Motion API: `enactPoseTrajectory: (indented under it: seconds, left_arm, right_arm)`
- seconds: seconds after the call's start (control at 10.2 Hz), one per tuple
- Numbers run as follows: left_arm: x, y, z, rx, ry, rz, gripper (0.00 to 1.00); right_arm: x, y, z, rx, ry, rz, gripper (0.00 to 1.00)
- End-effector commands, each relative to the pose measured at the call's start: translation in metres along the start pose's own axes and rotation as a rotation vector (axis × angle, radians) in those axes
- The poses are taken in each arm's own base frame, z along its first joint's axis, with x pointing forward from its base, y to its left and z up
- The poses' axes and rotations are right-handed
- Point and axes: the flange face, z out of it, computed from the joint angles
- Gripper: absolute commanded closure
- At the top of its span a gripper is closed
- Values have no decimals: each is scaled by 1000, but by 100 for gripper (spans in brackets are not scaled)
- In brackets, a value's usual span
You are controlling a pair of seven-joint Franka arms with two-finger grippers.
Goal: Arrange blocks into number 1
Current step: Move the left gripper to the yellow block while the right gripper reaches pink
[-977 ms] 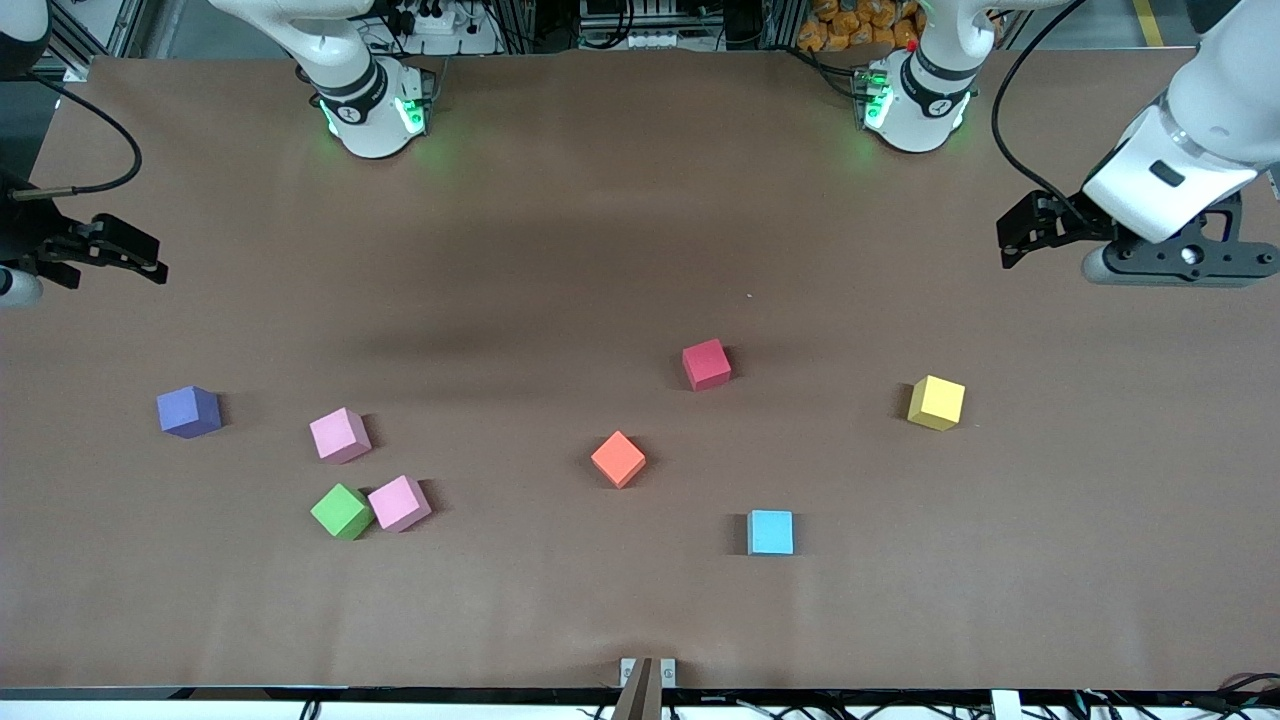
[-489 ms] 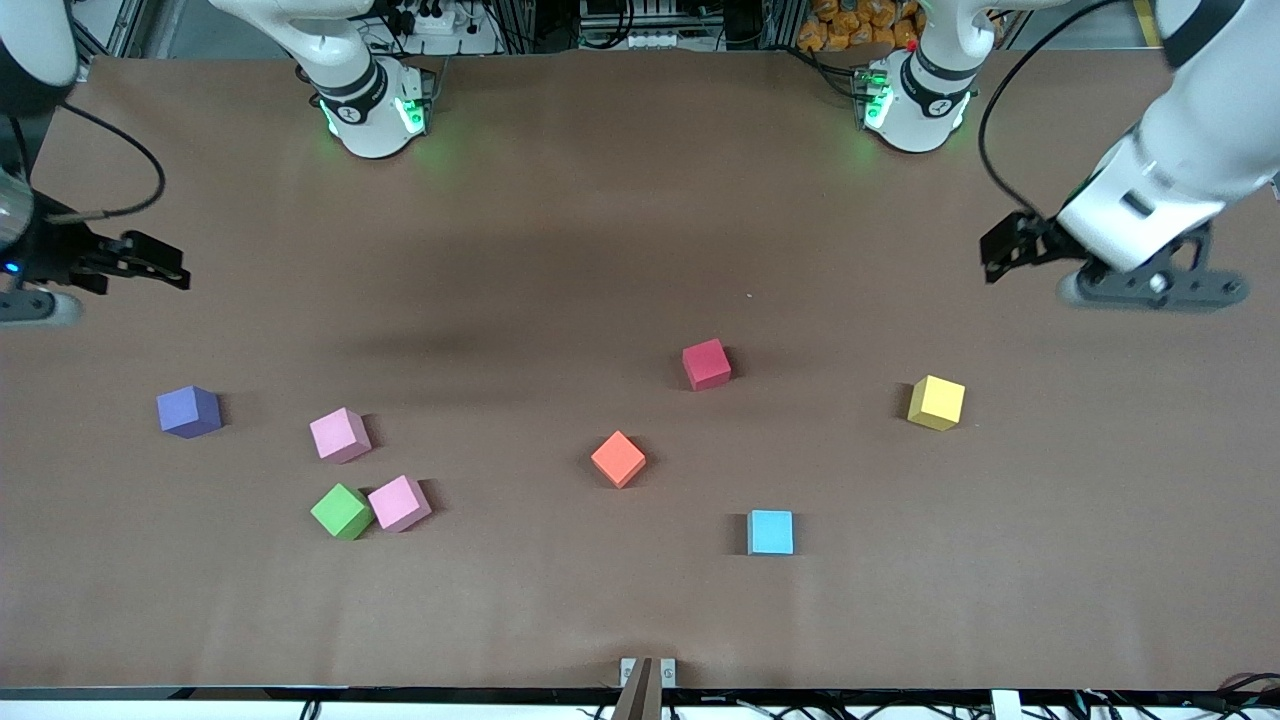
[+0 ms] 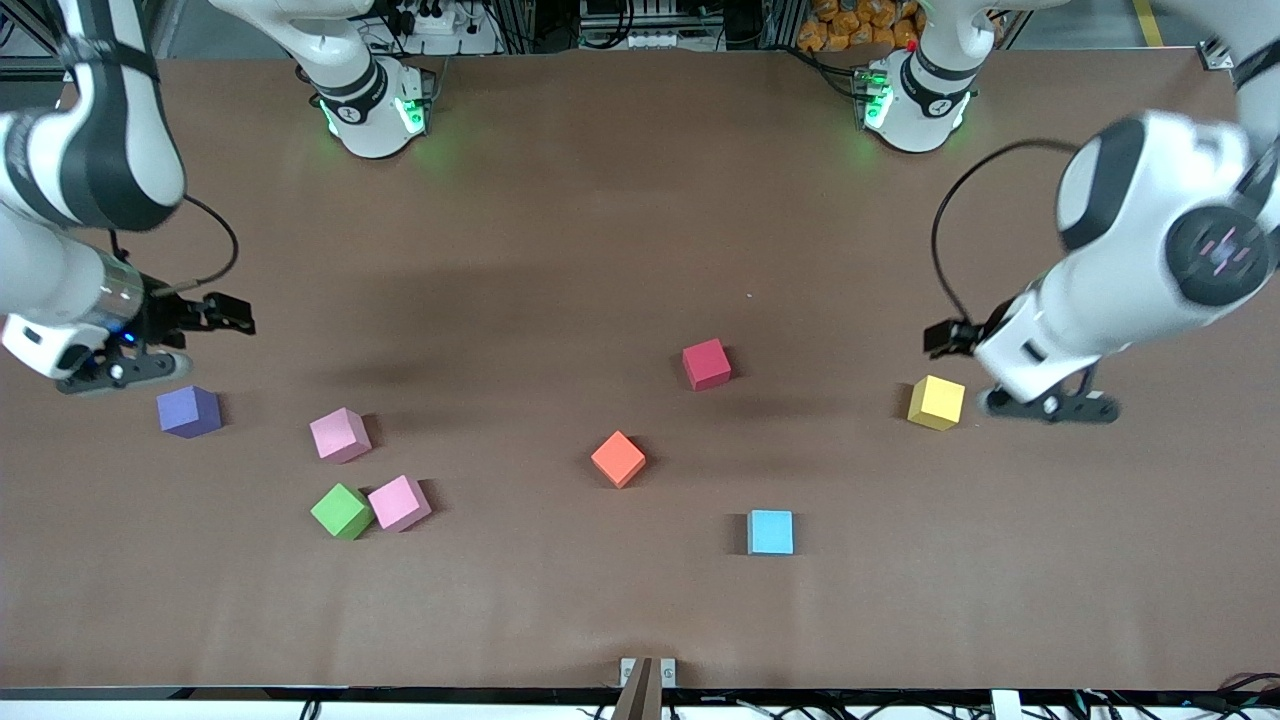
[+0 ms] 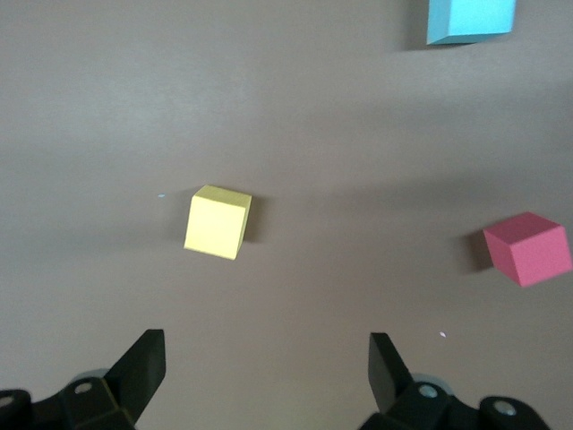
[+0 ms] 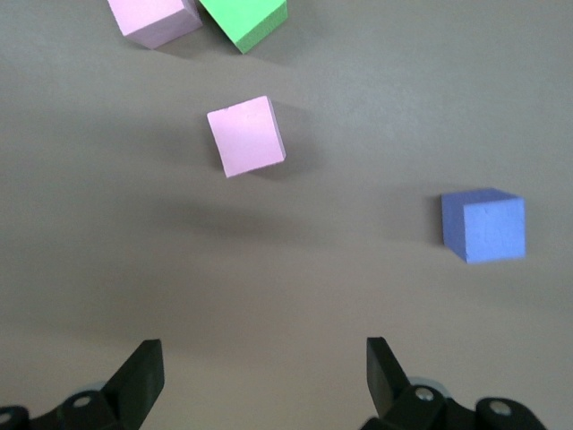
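My left claw [image 4: 267, 358]: wide, empty, still high up, coming down toward the yellow block [image 3: 937, 402]; risk: nudging it askew; right claw [image 5: 264, 363]: wide, empty, near purple cube [image 3: 189, 411], a wrong pick; pink block [image 3: 340, 435] close by.

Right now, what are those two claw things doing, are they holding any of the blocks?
Left gripper: open, holding nothing, high above the table, coming down toward the yellow block.
Right gripper: open, holding nothing, near the purple cube.
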Motion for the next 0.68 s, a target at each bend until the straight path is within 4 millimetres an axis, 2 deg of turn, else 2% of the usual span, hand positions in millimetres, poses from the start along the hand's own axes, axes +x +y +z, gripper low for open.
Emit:
enactPoseTrajectory:
  seconds: [0.0, 0.1, 0.39, 0.59]
  left_arm:
    - [10, 2, 42, 17, 26, 27, 0]
    - [13, 2, 59, 22, 42, 34, 0]
    - [24, 2, 89, 33, 50, 50, 0]
    - [29, 4, 102, 40, 56, 57, 0]
  right_arm:
    - [25, -9, 41, 3, -2, -52, 0]
    - [34, -9, 58, 1, 1, -58, 0]
    - [61, -22, 106, -10, 30, -76, 0]
    - [74, -22, 141, -12, 43, -79, 0]
